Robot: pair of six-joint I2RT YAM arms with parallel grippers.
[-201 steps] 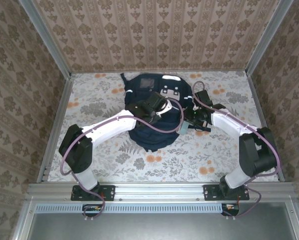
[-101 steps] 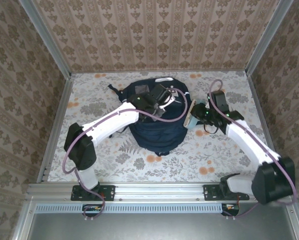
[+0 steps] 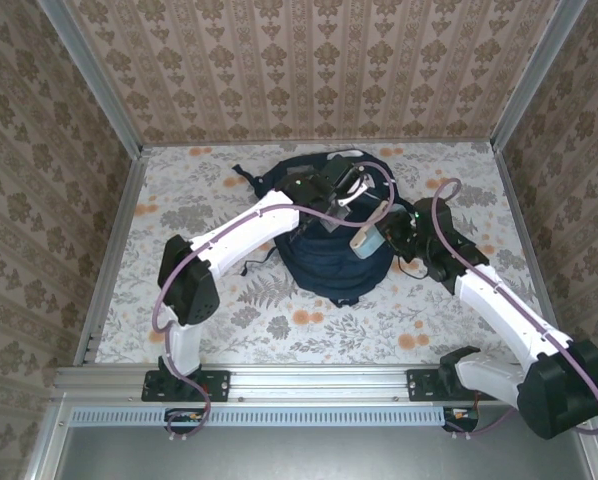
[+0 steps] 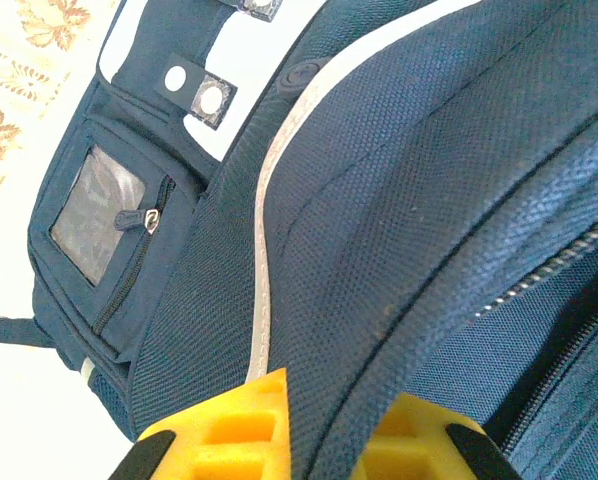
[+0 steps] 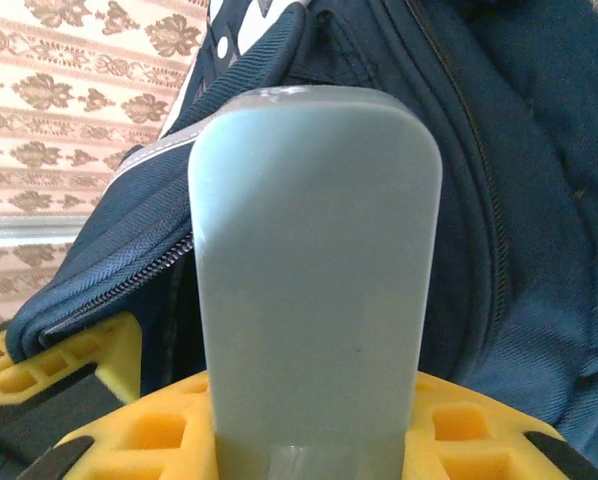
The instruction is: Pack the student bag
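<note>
While L jaws pinch 1 student bag, R jaws grip 1 grey case.

Bright even light, soft shadows

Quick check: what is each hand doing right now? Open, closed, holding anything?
Left hand: closed, pinching a fabric fold of the backpack.
Right hand: closed on a pale grey case.
</note>
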